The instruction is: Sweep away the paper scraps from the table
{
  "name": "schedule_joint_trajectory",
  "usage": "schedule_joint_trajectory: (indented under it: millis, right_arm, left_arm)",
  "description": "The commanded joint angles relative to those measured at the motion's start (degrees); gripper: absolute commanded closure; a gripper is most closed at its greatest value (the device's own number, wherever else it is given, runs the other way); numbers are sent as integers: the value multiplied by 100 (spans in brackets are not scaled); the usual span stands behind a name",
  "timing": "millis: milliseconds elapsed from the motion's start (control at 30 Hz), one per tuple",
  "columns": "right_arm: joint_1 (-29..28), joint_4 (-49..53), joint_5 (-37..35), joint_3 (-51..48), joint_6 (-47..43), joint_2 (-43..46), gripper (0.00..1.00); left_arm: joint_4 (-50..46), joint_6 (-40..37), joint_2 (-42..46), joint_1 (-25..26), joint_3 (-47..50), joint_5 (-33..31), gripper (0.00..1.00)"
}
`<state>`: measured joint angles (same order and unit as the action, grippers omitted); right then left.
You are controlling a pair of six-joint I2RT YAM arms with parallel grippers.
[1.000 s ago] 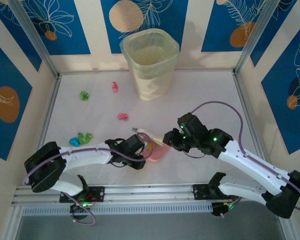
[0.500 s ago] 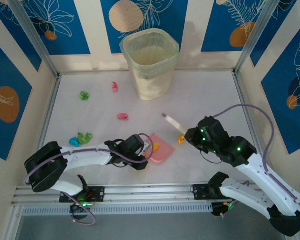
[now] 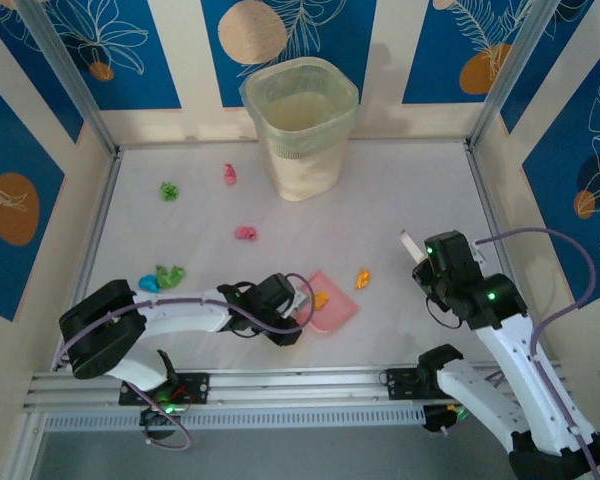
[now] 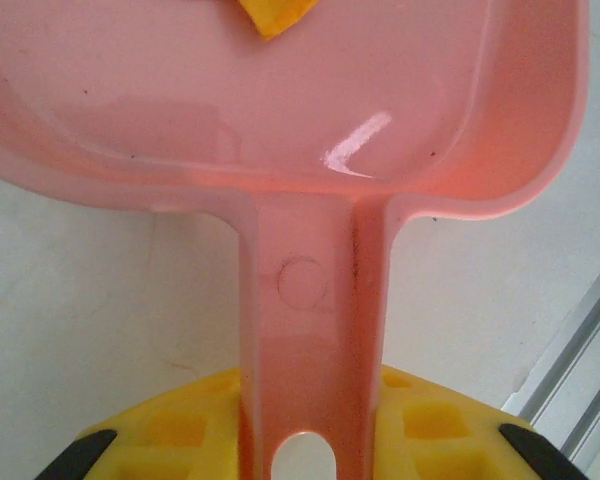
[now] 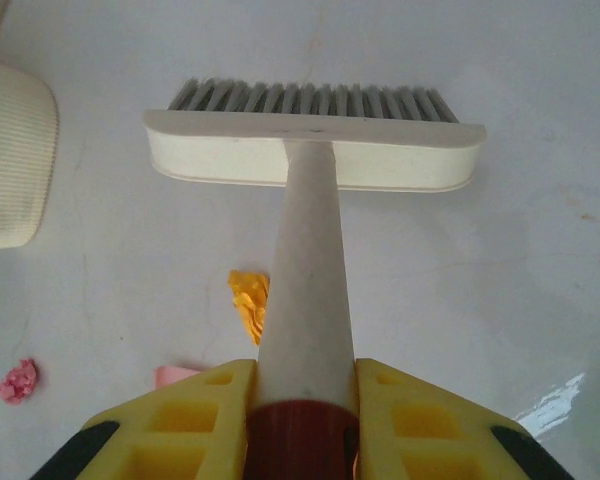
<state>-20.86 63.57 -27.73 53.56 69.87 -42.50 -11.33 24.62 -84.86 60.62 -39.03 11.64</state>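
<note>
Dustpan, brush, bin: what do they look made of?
The dustpan: pink glossy plastic, likely moulded; sharp highlight, round mould mark on handle. The brush: cream matte plastic back and handle; grey bristles, probably synthetic. The bin: pale translucent ribbed plastic, apparently; fine ribbing on its wall.

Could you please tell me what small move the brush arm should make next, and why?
Probably set the brush down just right of the loose orange scrap and sweep it left: that scrap lies on the table between the brush and the pink dustpan, which already holds a second scrap.
</note>
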Motion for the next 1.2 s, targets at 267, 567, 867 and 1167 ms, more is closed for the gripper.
schedule_joint_trajectory:
  millis: [267, 567, 867, 1167]
  right_arm:
    - [5, -798, 1349, -196, 109, -397, 100]
    - [-757, -956, 1310, -178, 657, -353, 100]
    - [-1460, -953, 1012, -54, 927, -537, 100]
    - [-1997, -943, 927, -13, 1145, -453, 100]
  left_arm:
    - [-239, -212, -321, 169, -193, 179, 100]
    - [-295, -219, -316, 169, -219, 34, 100]
    - [-831, -57, -365, 171, -525, -308, 100]
    - [-1196, 121, -526, 169, -746, -512, 100]
